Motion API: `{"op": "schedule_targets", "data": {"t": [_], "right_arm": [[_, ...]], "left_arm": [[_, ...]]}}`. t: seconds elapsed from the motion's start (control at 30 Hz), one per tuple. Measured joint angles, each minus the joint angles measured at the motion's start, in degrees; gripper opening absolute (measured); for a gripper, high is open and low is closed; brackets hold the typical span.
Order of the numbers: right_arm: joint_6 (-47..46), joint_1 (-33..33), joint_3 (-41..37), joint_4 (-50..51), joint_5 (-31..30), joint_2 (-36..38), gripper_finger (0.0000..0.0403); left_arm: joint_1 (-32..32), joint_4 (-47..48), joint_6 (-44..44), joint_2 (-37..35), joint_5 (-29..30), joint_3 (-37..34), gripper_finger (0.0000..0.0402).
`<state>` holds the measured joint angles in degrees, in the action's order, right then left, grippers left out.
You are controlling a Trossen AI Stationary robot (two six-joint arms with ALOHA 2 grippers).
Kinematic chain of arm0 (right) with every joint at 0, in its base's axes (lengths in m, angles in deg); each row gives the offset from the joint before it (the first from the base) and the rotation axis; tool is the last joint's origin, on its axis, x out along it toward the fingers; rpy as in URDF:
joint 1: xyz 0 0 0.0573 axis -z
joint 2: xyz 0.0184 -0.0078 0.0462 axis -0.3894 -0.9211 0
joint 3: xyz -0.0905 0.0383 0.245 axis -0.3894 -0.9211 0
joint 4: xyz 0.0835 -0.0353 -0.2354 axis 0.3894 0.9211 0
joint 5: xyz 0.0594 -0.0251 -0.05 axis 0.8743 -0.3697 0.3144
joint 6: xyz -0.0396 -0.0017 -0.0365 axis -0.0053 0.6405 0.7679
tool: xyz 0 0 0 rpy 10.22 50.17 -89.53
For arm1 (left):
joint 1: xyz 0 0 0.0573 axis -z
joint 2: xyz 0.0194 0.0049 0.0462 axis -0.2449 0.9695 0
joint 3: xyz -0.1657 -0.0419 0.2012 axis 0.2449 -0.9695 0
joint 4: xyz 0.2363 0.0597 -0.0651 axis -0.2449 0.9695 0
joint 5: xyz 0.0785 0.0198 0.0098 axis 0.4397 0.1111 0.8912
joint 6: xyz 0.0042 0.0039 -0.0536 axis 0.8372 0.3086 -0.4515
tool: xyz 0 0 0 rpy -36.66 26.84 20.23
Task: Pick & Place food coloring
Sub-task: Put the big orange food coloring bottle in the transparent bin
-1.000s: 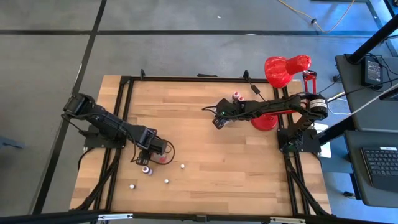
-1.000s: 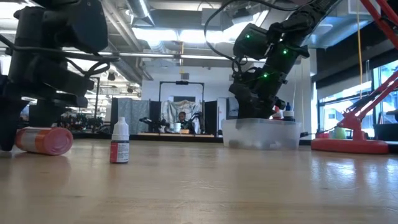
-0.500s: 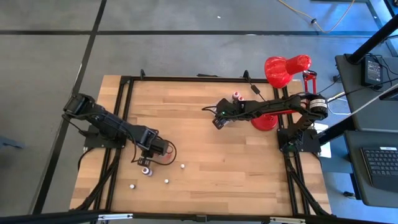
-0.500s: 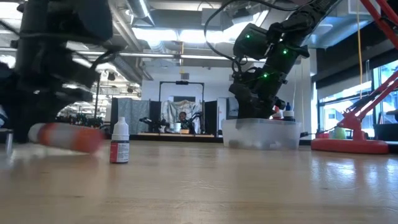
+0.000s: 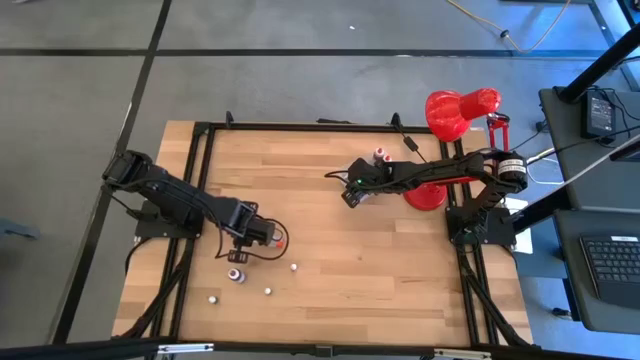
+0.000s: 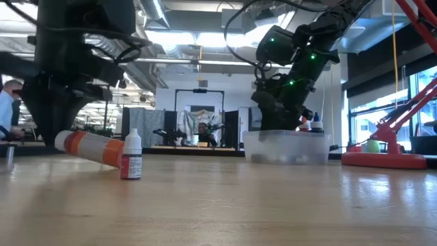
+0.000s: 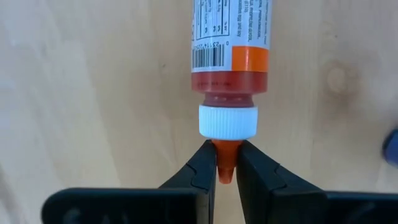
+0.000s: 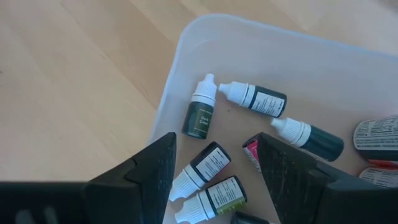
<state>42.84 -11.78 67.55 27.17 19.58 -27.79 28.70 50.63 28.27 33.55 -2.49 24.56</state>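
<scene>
A red-orange food coloring bottle [image 7: 230, 37] with a white cap lies left of the table's middle, and my left gripper [image 7: 225, 155] is shut on it. The high view shows this gripper [image 5: 265, 238] with the bottle [image 5: 281, 241] just to its right. In the low view the bottle [image 6: 92, 147] is tilted, cap end higher. My right gripper [image 8: 214, 155] hangs open above a clear tub [image 8: 186, 37] holding several small dark bottles [image 8: 200, 115]. My left gripper pinches the bottle's orange nozzle tip [image 7: 224, 163], below the white cap, between its two fingers. The fingers come from the table's left, in line with the bottle. The bottle is tilted with its cap end raised; whether its base touches the table, I cannot tell.
A small upright bottle [image 6: 131, 154] stands just in front of the held one. Loose little bottles [image 5: 236, 274] [image 5: 294, 267] [image 5: 267, 291] dot the near left of the table. A red desk lamp [image 5: 440, 150] stands at the far right, and the tub [image 6: 285, 146] sits beside it.
My left gripper has shut on the bottle's tip and gone a little toward the table's right edge. The bottle has gone the same way and now sits tilted, cap end up, where it lay flat before.
</scene>
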Motion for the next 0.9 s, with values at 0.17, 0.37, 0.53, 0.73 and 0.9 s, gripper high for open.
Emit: {"op": "schedule_targets", "data": {"t": [0.17,0.37,0.53,0.73,0.9], "right_arm": [[1.24,-0.04,2.09,0.02,4.73,0.00,0.0226],[3.98,-1.42,7.21,-0.24,14.66,0.07,0.0226],[6.41,-4.62,11.57,-0.17,24.99,0.51,0.0226],[4.14,-7.44,15.22,-0.12,34.80,3.97,0.0226],[1.09,-9.14,16.07,-0.13,38.44,6.55,0.0226]], "left_arm": [[-0.76,5.57,0.23,0.00,2.64,6.82,0.0036],[-0.51,8.35,9.90,-0.02,12.81,17.61,0.0036],[1.33,8.51,22.76,-0.04,19.99,22.94,0.0036],[4.94,7.49,41.82,-0.04,33.26,23.81,0.0036],[7.46,0.72,61.96,-0.04,47.65,23.81,0.0036]]}}
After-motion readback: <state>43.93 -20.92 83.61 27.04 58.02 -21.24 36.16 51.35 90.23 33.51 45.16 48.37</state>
